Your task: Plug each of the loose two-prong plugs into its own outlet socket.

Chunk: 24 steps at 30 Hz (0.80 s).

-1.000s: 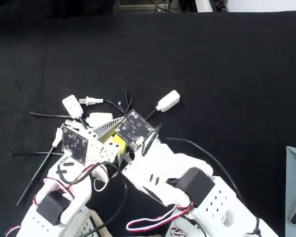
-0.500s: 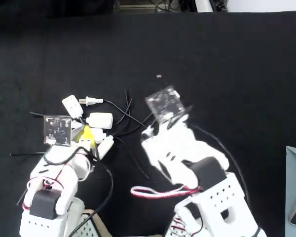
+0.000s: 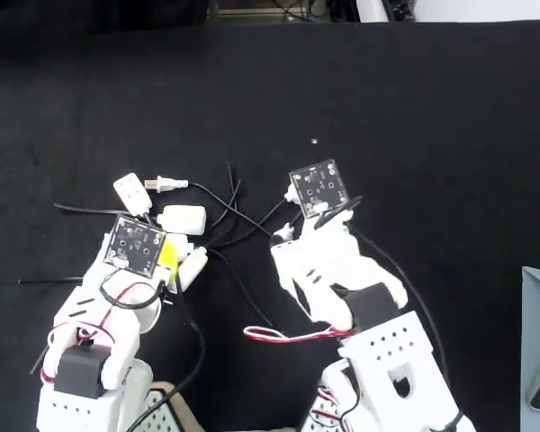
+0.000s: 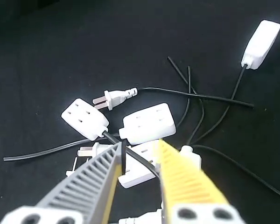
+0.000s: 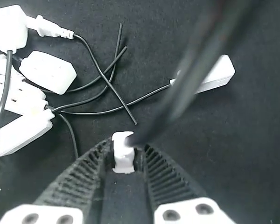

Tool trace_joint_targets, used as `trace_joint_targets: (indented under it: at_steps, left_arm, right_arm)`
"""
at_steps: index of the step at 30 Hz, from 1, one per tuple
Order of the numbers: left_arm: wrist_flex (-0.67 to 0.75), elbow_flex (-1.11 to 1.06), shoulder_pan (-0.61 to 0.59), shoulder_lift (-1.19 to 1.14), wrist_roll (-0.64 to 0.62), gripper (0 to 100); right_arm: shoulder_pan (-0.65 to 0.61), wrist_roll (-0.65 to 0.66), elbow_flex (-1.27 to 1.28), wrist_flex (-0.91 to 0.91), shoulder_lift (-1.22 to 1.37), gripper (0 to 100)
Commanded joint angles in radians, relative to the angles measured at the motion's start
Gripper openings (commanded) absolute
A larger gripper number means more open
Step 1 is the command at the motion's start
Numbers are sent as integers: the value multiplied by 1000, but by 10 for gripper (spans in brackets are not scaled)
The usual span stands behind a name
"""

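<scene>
Change since a second ago lies mostly with the arms: both crowded over the heap of cords then, and now they stand apart. From above, the right arm (image 3: 342, 270) has swung out of the heap, away from the left arm (image 3: 117, 306) and toward the far side of the bench (image 3: 432, 108). In the last half second it has edged a little more to its own right. Its wrist board (image 3: 319, 187) now covers the spot where a long socket lay in plain sight a second ago. The left arm, which had drawn off to its own side half a second ago, has come back toward the heap.

The right tool (image 5: 126, 145) is pressed together on a small white plug (image 5: 122, 158), pinched between its ribbed fingers (image 5: 91, 165). Ahead of it the long socket (image 5: 210, 79) lies on the bench, apart from the plug and partly behind a blurred dark cable close to the lens.

The left tool (image 4: 139, 145) is spread, one finger grey and the other yellow, pinching nothing. A black cord (image 4: 140, 161) runs across the gap between them. Beyond its tips an oblong socket (image 4: 147, 122) and a square socket (image 4: 84, 119) lie near each other. A loose plug (image 4: 113, 98) sits just beside the square socket, its two prongs aimed at it but not pushed in. These three lie where they did a second ago
</scene>
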<state>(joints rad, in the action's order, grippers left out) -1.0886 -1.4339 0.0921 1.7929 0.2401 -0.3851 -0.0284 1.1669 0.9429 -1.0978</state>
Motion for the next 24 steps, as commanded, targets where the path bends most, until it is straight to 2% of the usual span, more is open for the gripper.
trace_joint_targets:
  at_steps: [1,6,14,17,20,24]
  left_arm:
    - [5,62,-1,-109,14,155]
    - [-3,228,1,-376,15,155]
    - [17,321,97,-848,176,156]
    - [69,346,110,-985,181,159]
    - [118,380,91,-1092,178,202]
    - [133,432,93,-1198,176,234]
  right_arm:
    - [20,-23,-1,-21,2,12]
    - [21,-25,1,-18,2,12]
    - [23,-25,22,-21,2,12]
    - [31,-25,22,-21,2,12]
    - [57,-25,21,-21,2,13]
    - [63,-25,21,-21,2,13]
